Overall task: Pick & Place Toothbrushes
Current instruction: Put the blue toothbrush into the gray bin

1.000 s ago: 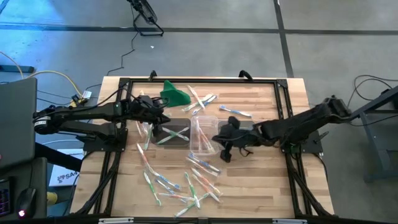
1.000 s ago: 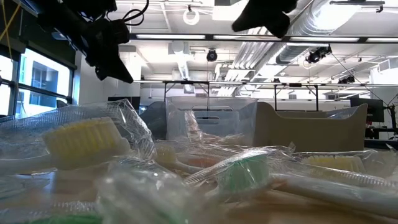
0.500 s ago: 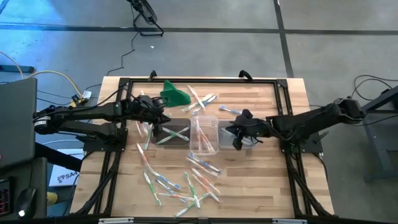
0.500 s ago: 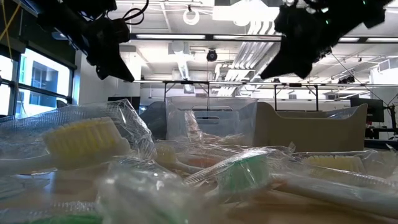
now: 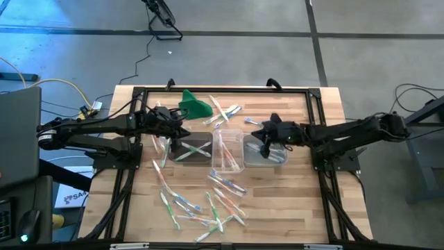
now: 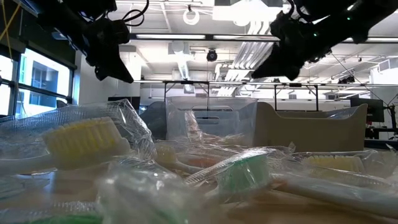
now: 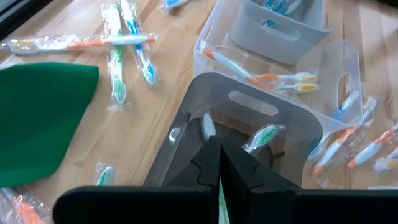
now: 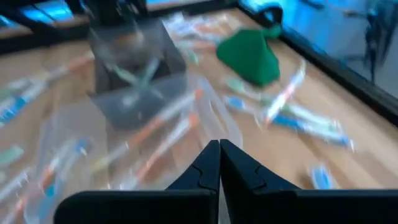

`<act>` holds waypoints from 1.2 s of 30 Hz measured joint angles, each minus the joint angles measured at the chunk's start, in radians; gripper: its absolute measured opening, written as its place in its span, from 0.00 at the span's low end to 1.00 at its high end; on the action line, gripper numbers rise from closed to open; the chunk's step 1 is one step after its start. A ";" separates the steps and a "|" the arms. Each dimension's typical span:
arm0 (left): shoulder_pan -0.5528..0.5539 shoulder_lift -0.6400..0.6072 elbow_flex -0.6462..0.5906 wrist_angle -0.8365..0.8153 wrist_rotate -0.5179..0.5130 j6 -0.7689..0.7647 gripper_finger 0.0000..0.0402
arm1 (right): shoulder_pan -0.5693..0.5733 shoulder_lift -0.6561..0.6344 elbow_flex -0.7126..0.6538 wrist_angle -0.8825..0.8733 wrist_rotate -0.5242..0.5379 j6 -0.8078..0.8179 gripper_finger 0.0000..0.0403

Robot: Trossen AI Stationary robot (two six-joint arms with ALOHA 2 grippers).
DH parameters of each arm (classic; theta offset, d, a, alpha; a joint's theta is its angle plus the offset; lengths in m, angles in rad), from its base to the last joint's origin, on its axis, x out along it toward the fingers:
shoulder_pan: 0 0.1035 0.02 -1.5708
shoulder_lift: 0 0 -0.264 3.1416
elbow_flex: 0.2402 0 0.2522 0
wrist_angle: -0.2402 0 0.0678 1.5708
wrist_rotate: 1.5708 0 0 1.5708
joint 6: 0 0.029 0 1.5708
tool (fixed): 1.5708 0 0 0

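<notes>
Right gripper [image 5: 264,148] hangs over the right tub [image 5: 258,158], fingers closed, nothing held; left gripper [image 5: 182,130] likewise. Toothbrushes [image 5: 208,208] lie scattered on table. Should open before descending, pick one brush, w/o snagging wrappers.

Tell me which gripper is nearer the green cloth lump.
Left. The left gripper hovers over the left tub, just in front of the green cloth lump; the right gripper is over the right tub, well across the table.

I see whitish plastic toothbrushes [image 5: 220,203] with green, orange and blue parts, a solid green cloth lump [image 5: 194,105], and three tubs [image 5: 227,151].
</notes>
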 joint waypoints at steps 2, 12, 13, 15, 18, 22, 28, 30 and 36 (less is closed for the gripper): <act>0.000 0.000 0.000 0.014 0.000 0.000 0.00 | -0.045 0.000 0.000 0.051 -0.075 -0.017 0.01; 0.000 0.000 0.000 0.098 -0.090 0.001 0.00 | -0.164 0.001 0.000 0.047 -0.191 0.037 0.00; 0.000 0.000 0.000 0.108 -0.115 0.004 0.00 | -0.165 0.001 0.000 0.047 -0.191 0.025 0.00; 0.000 0.000 0.000 0.134 -0.168 0.007 0.00 | -0.174 0.001 0.000 0.048 -0.192 -0.005 0.00; 0.000 0.000 0.000 0.174 -0.240 0.008 0.00 | -0.199 0.001 0.000 0.057 -0.192 -0.037 0.00; 0.000 0.000 0.000 0.224 -0.275 0.008 0.00 | -0.252 0.001 0.000 0.064 -0.191 -0.046 0.00; 0.000 0.000 0.000 0.264 -0.277 0.008 0.00 | -0.350 0.001 0.000 0.065 -0.201 -0.110 0.00; 0.000 0.000 0.000 0.263 -0.278 0.009 0.00 | -0.384 0.001 0.000 0.065 -0.227 -0.119 0.00; 0.000 0.000 0.000 0.278 -0.281 0.099 0.00 | -0.475 0.002 0.036 -0.021 -0.354 -0.147 0.00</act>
